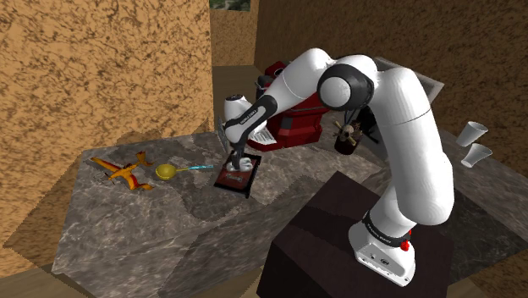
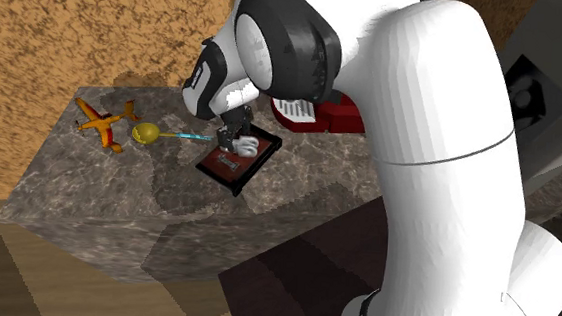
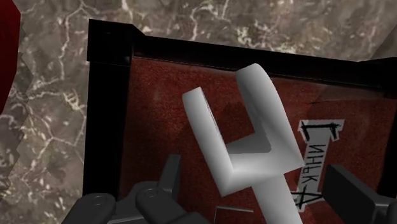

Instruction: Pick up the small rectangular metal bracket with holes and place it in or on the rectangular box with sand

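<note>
A pale grey angled bracket (image 3: 254, 153) lies on the red sand of a shallow black-rimmed rectangular box (image 3: 108, 95). The sand also carries a white label with black letters. In the shoulder view the box (image 1: 227, 185) sits mid-table, with my black gripper (image 1: 235, 161) pointing down just over it. From the second exterior view the bracket (image 2: 253, 146) shows as a white piece on the box (image 2: 223, 174), right beside my gripper (image 2: 232, 139). In the wrist view my gripper (image 3: 254, 194) is open, its fingers standing either side of the bracket with a gap at each.
An orange and yellow toy plane (image 1: 124, 169) and a yellow spoon with a blue handle (image 1: 169, 170) lie toward the shoulder view's left. A red appliance (image 1: 292, 118), a dark cup of utensils (image 1: 347, 135) and two white glasses (image 1: 475, 134) stand behind. The dark stand (image 1: 338, 229) is at lower right.
</note>
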